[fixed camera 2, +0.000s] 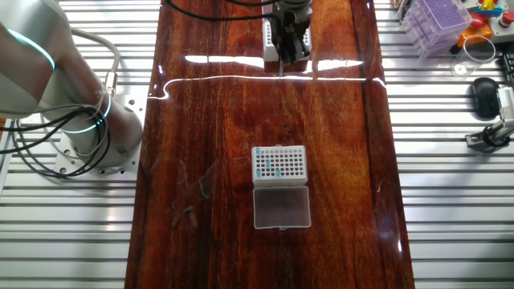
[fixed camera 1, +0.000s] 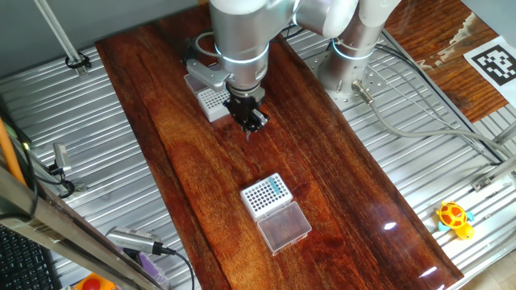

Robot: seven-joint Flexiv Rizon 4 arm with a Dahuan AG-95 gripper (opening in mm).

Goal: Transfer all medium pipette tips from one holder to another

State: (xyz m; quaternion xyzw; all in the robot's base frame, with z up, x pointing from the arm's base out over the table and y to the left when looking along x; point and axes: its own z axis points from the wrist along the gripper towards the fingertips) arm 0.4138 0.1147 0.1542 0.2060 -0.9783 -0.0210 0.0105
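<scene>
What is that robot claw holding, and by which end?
A pipette tip, by its upper end: the gripper hangs beside the far rack, and the tip points down from between its fingers.

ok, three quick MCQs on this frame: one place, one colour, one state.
1. The gripper is: A) beside the far rack B) over the near rack C) off the table
2. The tips in the near rack look: A) red B) teal-blue C) yellow
3. The near rack's clear lid is: A) closed over the grid B) missing C) open, lying flat

A: it hangs next to the far rack.
B: teal dots in the grid.
C: the lid lies flat in front of the grid.
</scene>
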